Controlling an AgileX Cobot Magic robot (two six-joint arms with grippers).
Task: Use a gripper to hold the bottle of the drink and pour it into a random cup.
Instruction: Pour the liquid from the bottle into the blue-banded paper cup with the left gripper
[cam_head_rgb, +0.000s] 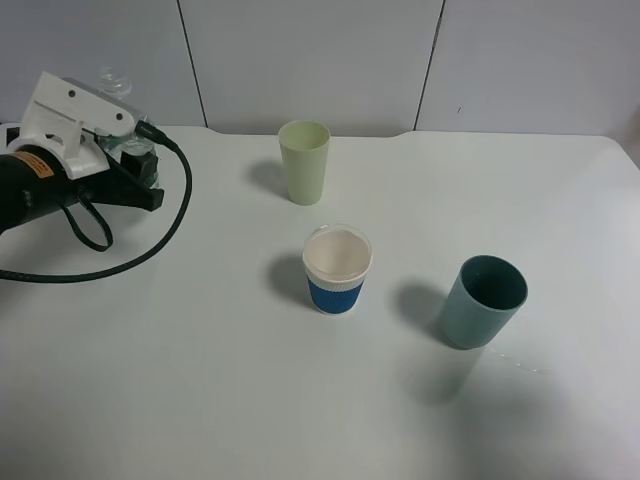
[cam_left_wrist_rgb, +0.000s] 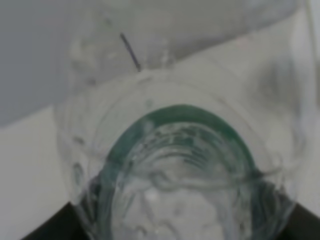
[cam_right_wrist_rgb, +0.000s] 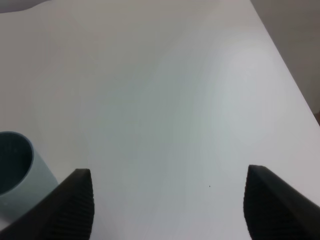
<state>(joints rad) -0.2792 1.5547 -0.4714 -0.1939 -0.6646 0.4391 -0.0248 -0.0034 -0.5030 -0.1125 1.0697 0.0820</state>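
At the table's far left back, my left gripper (cam_head_rgb: 118, 135), white on a black arm, is shut on the bottle of the drink (cam_head_rgb: 133, 155). The bottle is clear with a green label, and its open neck rises above the fingers. In the left wrist view the bottle (cam_left_wrist_rgb: 175, 165) fills the picture, blurred and very close. The cup (cam_head_rgb: 337, 270), white with a blue band, stands upright mid-table, well to the right of the bottle. In the right wrist view my right gripper (cam_right_wrist_rgb: 175, 205) is open with nothing between its black fingertips. It does not show in the high view.
A tall pale green cup (cam_head_rgb: 304, 160) stands behind the white cup. A teal cup (cam_head_rgb: 482, 300) stands to the right of the white cup and shows beside my right gripper as the teal cup (cam_right_wrist_rgb: 15, 172). A black cable (cam_head_rgb: 150, 245) loops across the table at the left.
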